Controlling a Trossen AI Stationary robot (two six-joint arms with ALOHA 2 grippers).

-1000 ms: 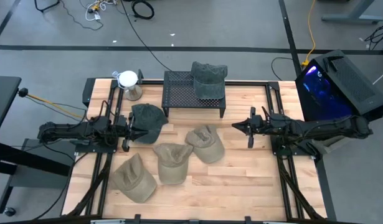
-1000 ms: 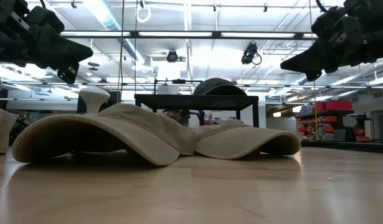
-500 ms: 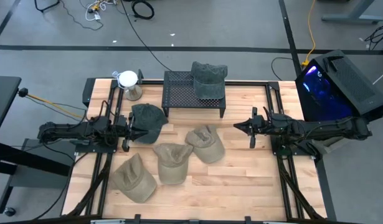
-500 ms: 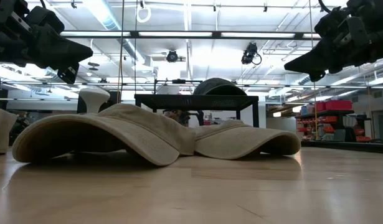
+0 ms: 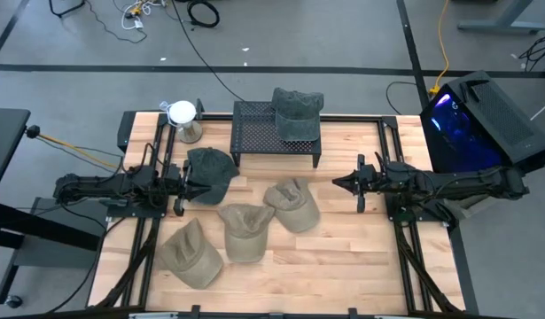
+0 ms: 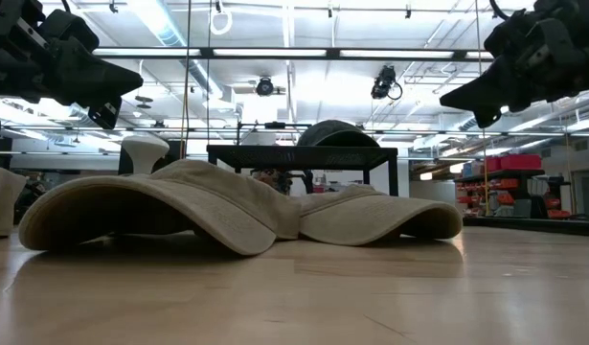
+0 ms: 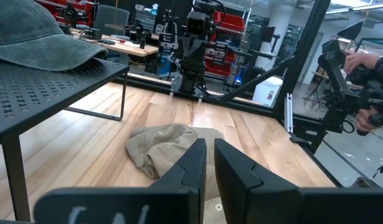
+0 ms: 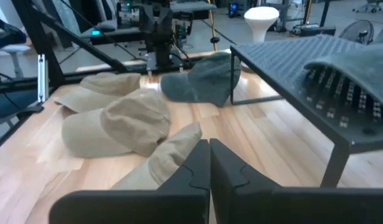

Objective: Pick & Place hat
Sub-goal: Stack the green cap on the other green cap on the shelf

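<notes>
Presently: a pale wood tabletop [image 5: 343,266] edged with black rails, standing on a grey floor [image 5: 325,35] crossed by cables; the level view shows a hall with ceiling strip lights beyond. A black perforated rack [image 5: 263,128] stands at the far middle, with a grey-green hat [image 5: 296,108] on its right end. A dark hat [image 5: 210,170] lies just left of the rack; three tan hats [image 5: 244,230] lie near the middle and near left. A white lamp-like object [image 5: 182,113] stands at the far left. The left gripper [image 5: 177,187] hangs beside the dark hat, jaws a narrow gap apart, holding nothing. The right gripper [image 5: 358,183] hovers right of the hats, jaws closed together, empty. A lit monitor [image 5: 458,128] sits off the right edge.
</notes>
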